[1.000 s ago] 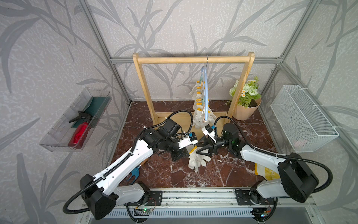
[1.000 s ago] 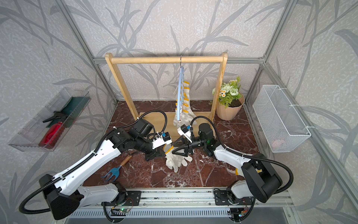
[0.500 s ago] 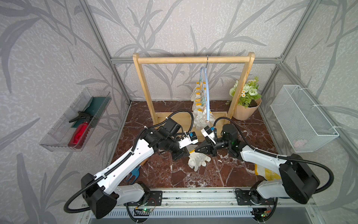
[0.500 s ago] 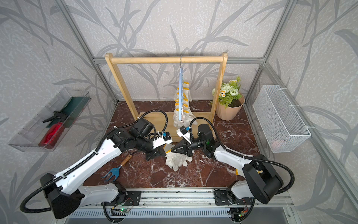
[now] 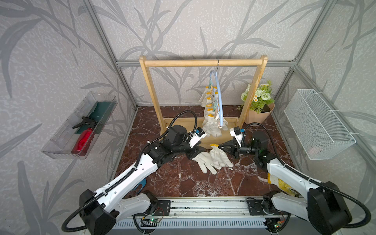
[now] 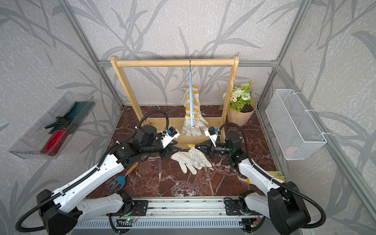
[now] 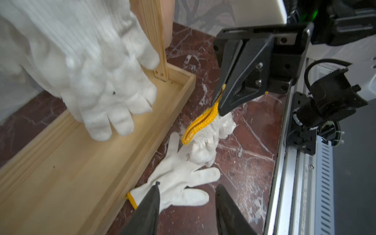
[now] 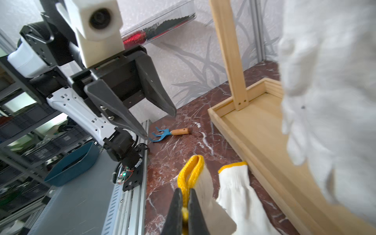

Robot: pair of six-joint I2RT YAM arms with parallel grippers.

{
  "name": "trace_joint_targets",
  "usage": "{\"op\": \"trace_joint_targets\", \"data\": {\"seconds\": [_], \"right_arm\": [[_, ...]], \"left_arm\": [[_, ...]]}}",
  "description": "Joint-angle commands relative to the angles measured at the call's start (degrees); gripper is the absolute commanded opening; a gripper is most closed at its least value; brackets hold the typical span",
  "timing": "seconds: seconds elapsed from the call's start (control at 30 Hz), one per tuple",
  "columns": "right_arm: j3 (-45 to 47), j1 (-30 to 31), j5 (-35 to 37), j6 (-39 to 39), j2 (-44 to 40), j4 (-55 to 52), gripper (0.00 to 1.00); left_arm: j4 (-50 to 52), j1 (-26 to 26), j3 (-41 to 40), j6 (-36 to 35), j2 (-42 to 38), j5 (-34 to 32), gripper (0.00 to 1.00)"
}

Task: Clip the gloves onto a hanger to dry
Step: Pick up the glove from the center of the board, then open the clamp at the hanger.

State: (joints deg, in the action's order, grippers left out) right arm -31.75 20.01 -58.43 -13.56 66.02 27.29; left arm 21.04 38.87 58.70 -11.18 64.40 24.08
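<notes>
Now your right claw (image 8: 185,191) clamps the first glove (image 7: 203,140) by its cuff; your left claw (image 7: 188,184) gapes over the second glove (image 7: 175,177) beside the rack base (image 7: 81,173), hung gloves (image 7: 91,71) above

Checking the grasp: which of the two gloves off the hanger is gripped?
The bunched glove, its yellow cuff pinched in the shut right tool; the flat glove lies loose by the open left tool.

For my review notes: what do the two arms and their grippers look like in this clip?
Both the left arm and right arm have white shells with black joints and black ribbed cables. The left gripper and right gripper carry black, tapered, pointed fingers, plus white camera housings.
</notes>
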Motion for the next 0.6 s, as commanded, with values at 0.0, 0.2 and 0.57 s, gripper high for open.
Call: {"op": "trace_joint_targets", "data": {"seconds": [0.0,0.2,0.57], "right_arm": [[-1.84,-0.76,1.71,0.93,-1.29,-2.85,0.0],[-5.25,-0.75,2.53,1.0,0.24,-5.01,0.0],[-7.71,-0.76,3.68,2.31,0.95,-8.83,0.0]], "left_arm": [[-13.16,-0.59,0.44,-2.04,1.2,-0.54,0.43],[-19.55,-5.08,3.44,-7.58,7.68,5.88,0.41],[-24.83,-9.69,10.98,-6.55,18.41,19.86,0.37]]}}
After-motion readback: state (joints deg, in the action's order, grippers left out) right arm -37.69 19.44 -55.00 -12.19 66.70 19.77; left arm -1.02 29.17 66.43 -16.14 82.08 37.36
